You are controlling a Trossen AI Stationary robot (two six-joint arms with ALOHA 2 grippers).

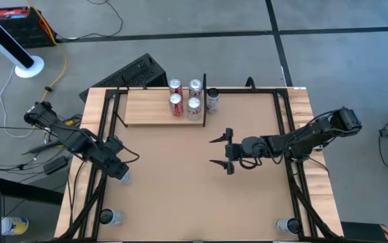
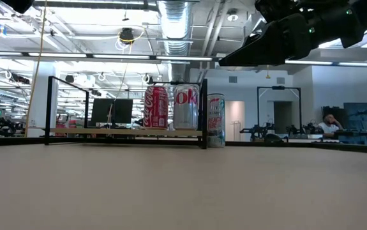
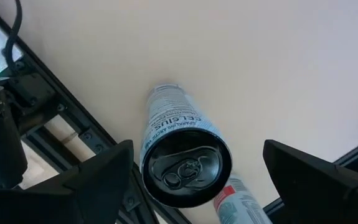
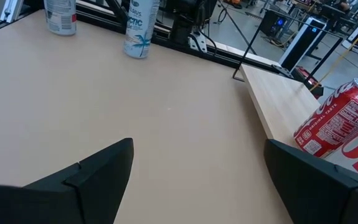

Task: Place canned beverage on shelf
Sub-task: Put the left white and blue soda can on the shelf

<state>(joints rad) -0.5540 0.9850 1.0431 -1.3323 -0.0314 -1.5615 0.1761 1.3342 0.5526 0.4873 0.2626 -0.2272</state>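
silver celsius can upright near desk's left edge, directly under left gripper, fingers spread wide, nothing held. shelf at far edge, well apart. right gripper mid-desk, wide, empty.

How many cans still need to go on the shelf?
Done: four cans stand on the pale wood plank shelf. In hand: nothing; the open left pincer hovers over a white Celsius can. Left: that can and at least three more standing off the shelf.
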